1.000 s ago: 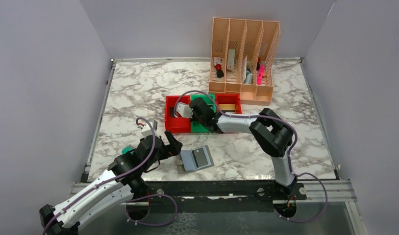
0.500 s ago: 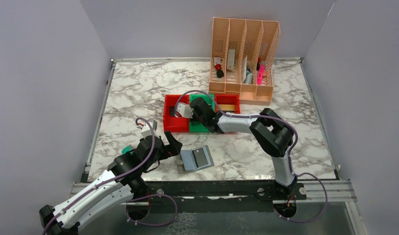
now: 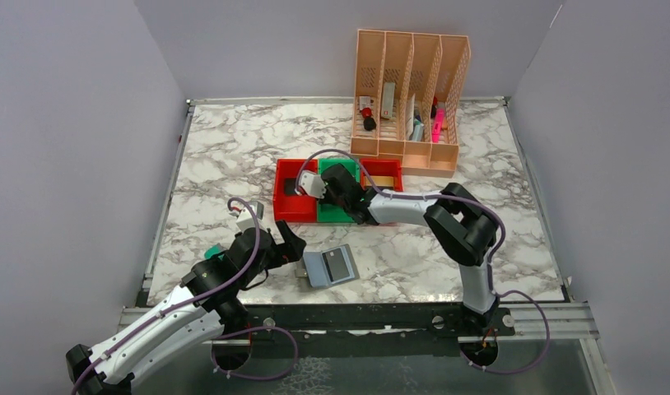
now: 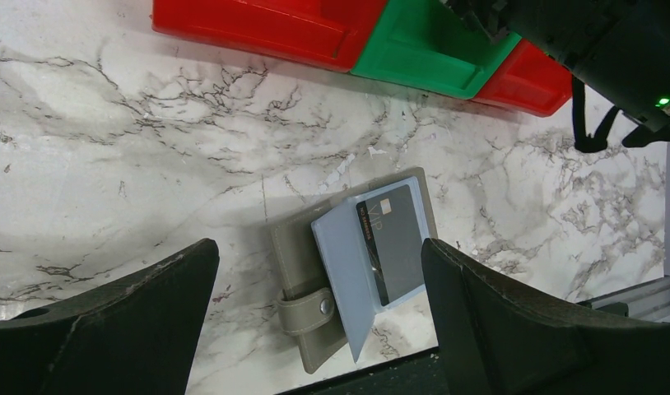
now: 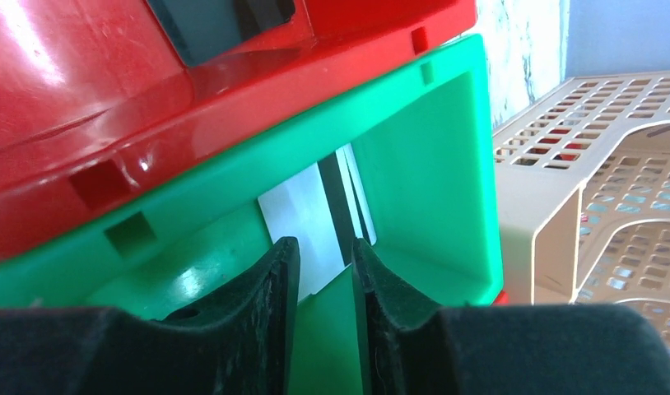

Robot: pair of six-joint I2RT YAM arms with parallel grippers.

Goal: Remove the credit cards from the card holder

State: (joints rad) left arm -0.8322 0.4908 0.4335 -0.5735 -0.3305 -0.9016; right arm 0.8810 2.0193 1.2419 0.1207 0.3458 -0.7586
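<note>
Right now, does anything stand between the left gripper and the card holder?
Nothing visible. The open left gripper faces the card holder, which lies open on the marble table, its dark card exposed. The red and green bins sit farther back.

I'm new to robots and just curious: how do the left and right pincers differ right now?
The left pincer gapes wide; the right pincer shows only a narrow gap between its jaws. The left pincer hangs over the open card holder; the right pincer reaches into the green bin, toward a pale card. Both have black fingers and seem to hold nothing.
</note>
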